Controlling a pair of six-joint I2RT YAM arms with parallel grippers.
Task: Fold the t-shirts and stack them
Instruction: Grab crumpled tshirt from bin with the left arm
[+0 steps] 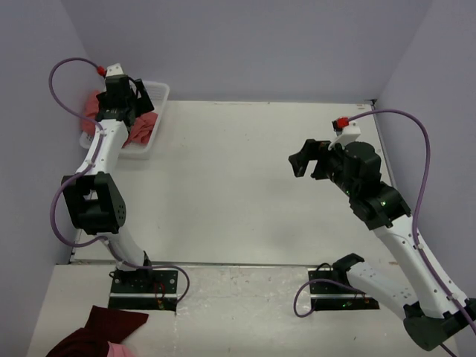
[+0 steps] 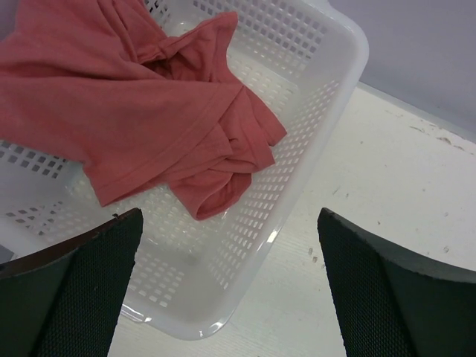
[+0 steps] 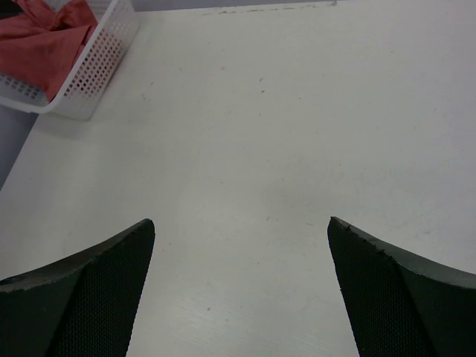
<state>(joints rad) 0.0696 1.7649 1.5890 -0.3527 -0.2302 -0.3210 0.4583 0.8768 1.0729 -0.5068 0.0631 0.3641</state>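
From above, we see our left hand (image 1: 123, 100) hanging over the white basket (image 1: 159, 91) at the desk's (image 1: 245, 193) far left corner, where the t-shirts (image 1: 146, 125) lie crumpled. Our right hand (image 1: 309, 160) is well apart, near the right edge. Left wrist: fingers (image 2: 82, 290) spread wide, empty, t-shirts (image 2: 141, 111) just ahead. Right wrist: fingers (image 3: 89, 297) spread wide, empty.

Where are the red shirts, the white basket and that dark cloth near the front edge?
t-shirts (image 2: 141, 111): left wrist view, on the broad cloth of the pile.
basket (image 2: 316, 111): left wrist view, on its holed right wall.
dark cloth (image 1: 104, 331): top view, on the bundle's middle.
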